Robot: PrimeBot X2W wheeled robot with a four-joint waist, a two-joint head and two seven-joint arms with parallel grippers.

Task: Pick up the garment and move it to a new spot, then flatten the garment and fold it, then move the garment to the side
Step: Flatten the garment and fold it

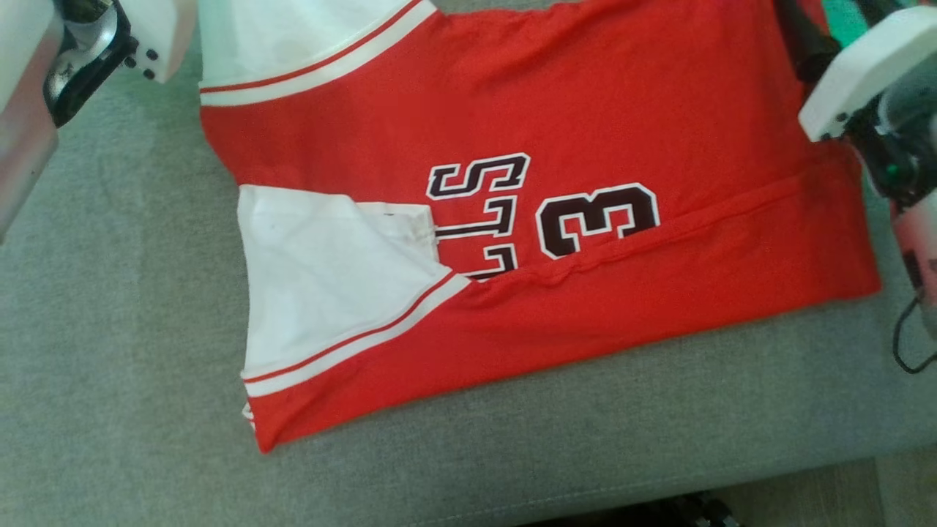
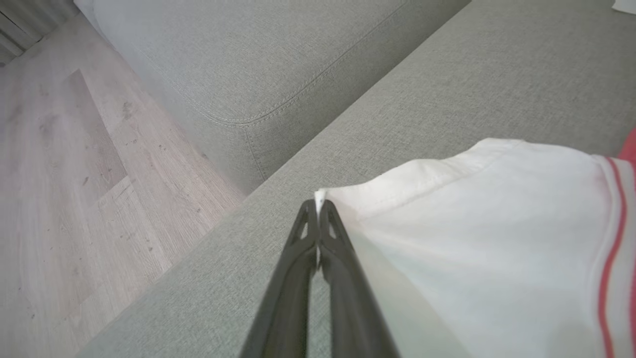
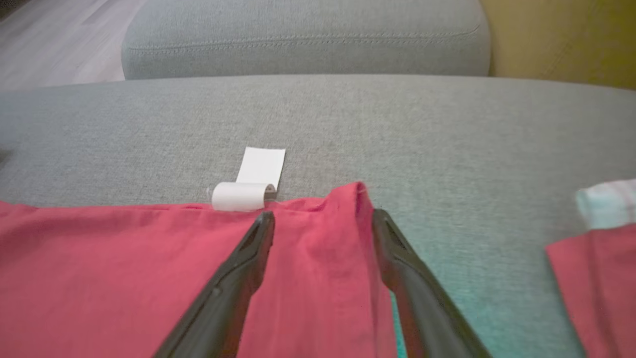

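Jersey (image 1: 585, 110) lies spread on sofa (image 1: 110, 329), red body with white sleeves, partly folded. One sleeve (image 1: 322, 293) is turned in over the jersey's body, its striped trim running diagonally. The other sleeve (image 1: 293, 36) sits at the jersey's far left corner in the head view. A long strip of the jersey's near side is folded up over the chest print, covering the lower part of the "3" (image 1: 596, 219) and the letters (image 1: 483, 212) beside it. Left gripper (image 2: 318, 211): jaws closed tight, a thin sliver of the jersey's white sleeve (image 2: 497, 248) hem pinched between the tips; sleeve cloth trails from the pinch toward the red stripe. Beyond the jersey on that side, sofa (image 2: 497, 74) seat edge, then wood floor (image 2: 74, 174). Right gripper (image 3: 323, 216): jaws moderately wide, straddling a raised ridge of the jersey's (image 3: 124, 273) red cloth at its edge corner; cannot tell whether the pads touch the cloth. A white label (image 3: 248, 189), curled at its base, pokes out from the jersey's edge onto the sofa (image 3: 447, 124), just beside the gripper's left finger (image 3: 248, 248). A separate red-and-pale patch of cloth (image 3: 591, 278) shows off to the right of the jersey's corner; cannot tell whether it belongs to the jersey. Right arm housing (image 1: 864, 80) sits over the jersey's far right corner in the head view.
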